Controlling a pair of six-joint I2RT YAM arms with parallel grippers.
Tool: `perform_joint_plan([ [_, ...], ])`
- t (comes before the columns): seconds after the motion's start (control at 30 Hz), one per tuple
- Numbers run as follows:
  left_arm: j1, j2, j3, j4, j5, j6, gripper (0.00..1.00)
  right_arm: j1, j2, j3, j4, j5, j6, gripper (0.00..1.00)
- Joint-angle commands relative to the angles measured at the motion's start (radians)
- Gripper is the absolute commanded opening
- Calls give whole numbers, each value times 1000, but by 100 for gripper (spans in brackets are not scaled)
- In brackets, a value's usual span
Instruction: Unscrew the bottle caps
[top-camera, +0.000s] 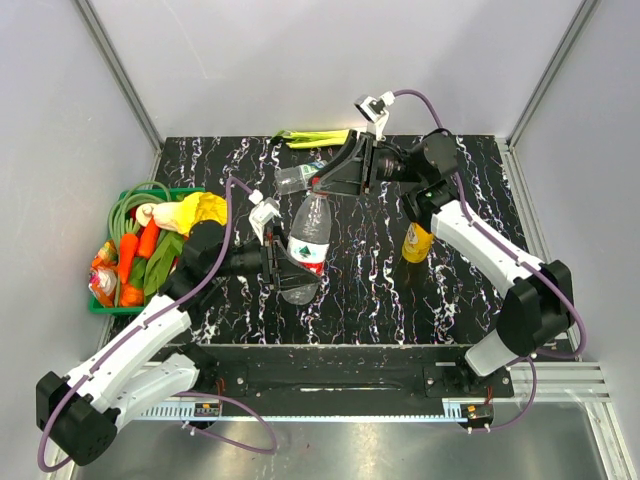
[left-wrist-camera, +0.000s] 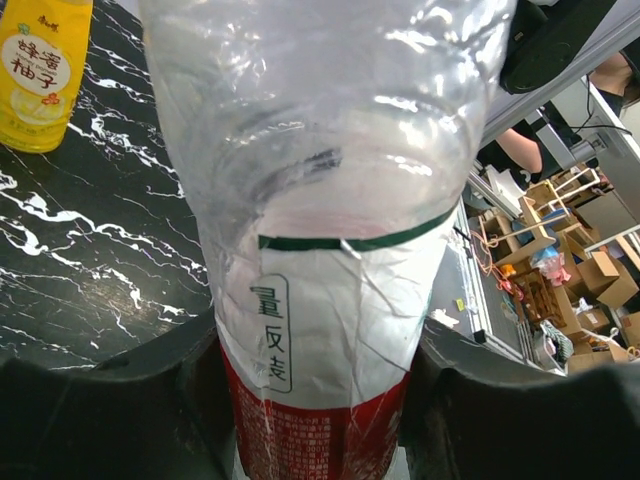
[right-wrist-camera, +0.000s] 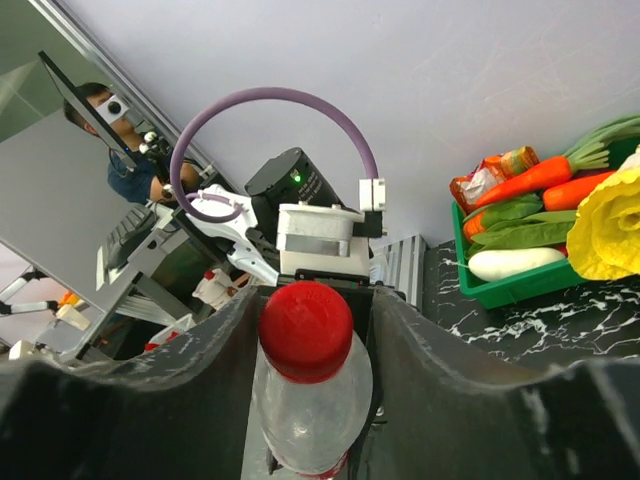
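While the red-labelled bottle (top-camera: 308, 240) leans tilted over the middle of the black marbled table (top-camera: 230, 160), neck pointing away from the arm bases, everything else sorts itself around it. Well to its left sits a green basket (top-camera: 110, 309) heaped with carrots (top-camera: 135, 255), leafy greens and a yellow flower-like bundle (top-camera: 200, 210); whatever lies under the heap is buried. Just left of the bottle's lower body, the left gripper (top-camera: 290, 262) is clamped on it. The left wrist view shows both dark fingers (left-wrist-camera: 120, 410) pressed against the label, though the bottle fills that view so fully that its neck and base are cut off. At the bottle's far end the red cap (right-wrist-camera: 305, 330) sits on the neck, between the fingers of the right gripper (top-camera: 322, 187). From overhead that gripper hides the cap. From the right wrist camera one finger seems to meet the cap while a thin gap shows at the other, so that grip is not closed. Just beyond the cap a second clear bottle (top-camera: 298, 178) lies on its side, its label and cap hard to make out. Right of the red-labelled bottle, and apart from it, a yellow juice bottle (top-camera: 417, 242) stands upright, its top masked by the right arm (top-camera: 480, 245).
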Motion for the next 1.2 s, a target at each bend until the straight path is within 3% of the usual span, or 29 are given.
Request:
perform_joint_plan([
  [0.0, -3, -11, 55, 72, -4, 73, 16, -7, -6, -22, 28, -30, 8, 65],
  [0.13, -2, -6, 64, 30, -9, 98, 16, -20, -6, -36, 124, -14, 77, 88],
  [0.33, -3, 0, 71, -11, -23, 128, 16, -40, -1, -39, 237, -13, 169, 100],
  [0.5, -3, -2, 86, -52, -35, 155, 16, -56, -15, -42, 208, 1, 160, 100],
  [0.73, -3, -17, 152, -226, -114, 257, 17, -77, -66, -53, -8, 93, 32, 100],
  [0.93, -5, -37, 203, -445, -324, 371, 16, -82, -84, -44, -161, 140, -48, 100],
  [1.17, -6, -39, 238, -602, -617, 394, 16, -80, -90, -22, -331, 213, -130, 100],
])
